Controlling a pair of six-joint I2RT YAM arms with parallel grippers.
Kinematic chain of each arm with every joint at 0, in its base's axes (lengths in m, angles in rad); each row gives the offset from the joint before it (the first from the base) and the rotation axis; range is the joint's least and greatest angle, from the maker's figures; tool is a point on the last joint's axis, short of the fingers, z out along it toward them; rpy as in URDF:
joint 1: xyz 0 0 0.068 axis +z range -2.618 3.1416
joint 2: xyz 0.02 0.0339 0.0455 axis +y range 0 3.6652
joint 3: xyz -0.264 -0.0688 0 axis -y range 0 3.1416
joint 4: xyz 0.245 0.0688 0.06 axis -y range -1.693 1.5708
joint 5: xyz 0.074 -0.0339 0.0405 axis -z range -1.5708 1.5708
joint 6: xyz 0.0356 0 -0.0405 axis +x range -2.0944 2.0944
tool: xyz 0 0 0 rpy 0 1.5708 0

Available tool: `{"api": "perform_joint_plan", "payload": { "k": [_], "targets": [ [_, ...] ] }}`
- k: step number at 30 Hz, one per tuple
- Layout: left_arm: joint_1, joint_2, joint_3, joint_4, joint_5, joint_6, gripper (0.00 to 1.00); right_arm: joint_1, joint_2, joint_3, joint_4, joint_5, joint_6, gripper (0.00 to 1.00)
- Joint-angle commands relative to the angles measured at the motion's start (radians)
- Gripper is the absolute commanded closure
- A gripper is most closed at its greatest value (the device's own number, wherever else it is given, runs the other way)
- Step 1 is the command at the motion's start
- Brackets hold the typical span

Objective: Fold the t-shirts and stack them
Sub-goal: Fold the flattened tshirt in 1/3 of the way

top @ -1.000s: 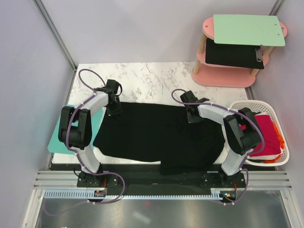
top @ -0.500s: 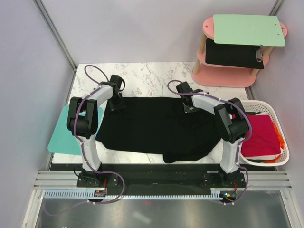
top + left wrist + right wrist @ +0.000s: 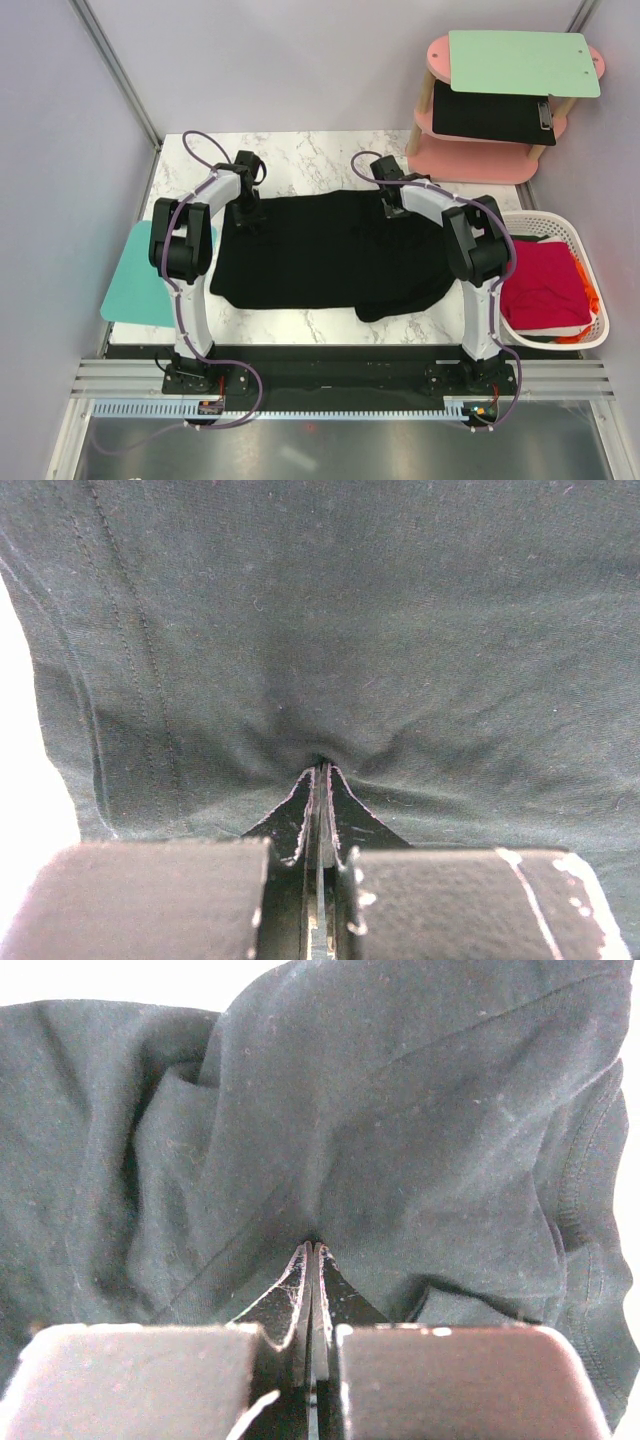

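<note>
The large black t-shirt lies spread on the marble table, its near right part bunched. My left gripper is shut on the shirt's far left edge; in the left wrist view the cloth puckers at the closed tips. My right gripper is shut on the shirt's far right edge; in the right wrist view the cloth hangs in folds from the closed tips. A crimson-red shirt lies in the white basket with a bit of orange fabric at its right side.
A teal cutting board lies at the table's left edge. A pink two-tier stand at the back right holds a mint green board and a black clipboard. Bare marble shows beyond the shirt.
Both grippers have moved away toward the far side of the table, dragging the black shirt with them. The shirt's near edge now lies further from the arm bases.
</note>
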Motion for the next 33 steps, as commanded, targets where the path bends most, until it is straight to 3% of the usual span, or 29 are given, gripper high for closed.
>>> {"api": "perform_joint_plan", "payload": {
  "k": [1,15,33],
  "targets": [
    [-0.005,0.058,-0.033,0.089,-0.037,-0.012,0.98,-0.001,-0.039,-0.054,-0.048,0.002,0.012,1.00],
    [-0.004,0.040,-0.055,0.087,-0.029,-0.018,0.98,0.001,-0.200,-0.163,-0.046,0.033,0.030,1.00],
    [-0.002,0.000,-0.087,0.088,-0.031,-0.013,0.98,0.001,-0.217,-0.229,-0.083,0.028,0.047,1.00]
  ]
}}
